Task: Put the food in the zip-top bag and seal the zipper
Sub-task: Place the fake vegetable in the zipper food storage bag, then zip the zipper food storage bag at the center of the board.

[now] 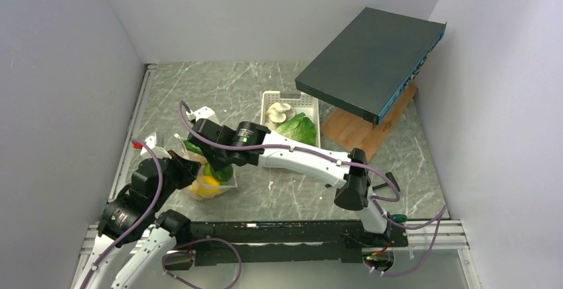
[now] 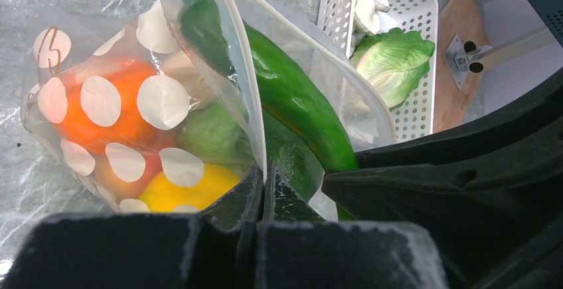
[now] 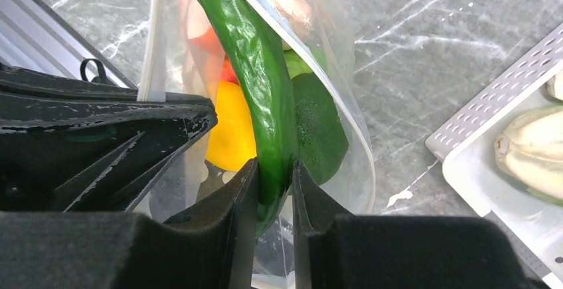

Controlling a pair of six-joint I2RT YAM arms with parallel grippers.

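Observation:
The clear dotted zip-top bag (image 2: 106,103) stands open on the table, also in the top view (image 1: 199,169). It holds an orange (image 2: 126,113), a yellow lemon (image 2: 189,189), a peach and a lime (image 2: 212,136). My left gripper (image 2: 264,179) is shut on the bag's rim strip (image 2: 242,83). My right gripper (image 3: 274,176) is shut on the dark green vegetable (image 3: 255,76), a long pepper, whose length lies through the bag's mouth. The vegetable also shows in the left wrist view (image 2: 299,103). Lettuce (image 1: 297,128) and a white mushroom (image 1: 279,111) lie in the basket.
A white slotted basket (image 1: 291,96) stands to the right of the bag. A dark flat box (image 1: 372,60) rests tilted over a wooden board (image 1: 358,129) at the back right. White walls close in left, back and right. A metal rail runs along the table's left edge.

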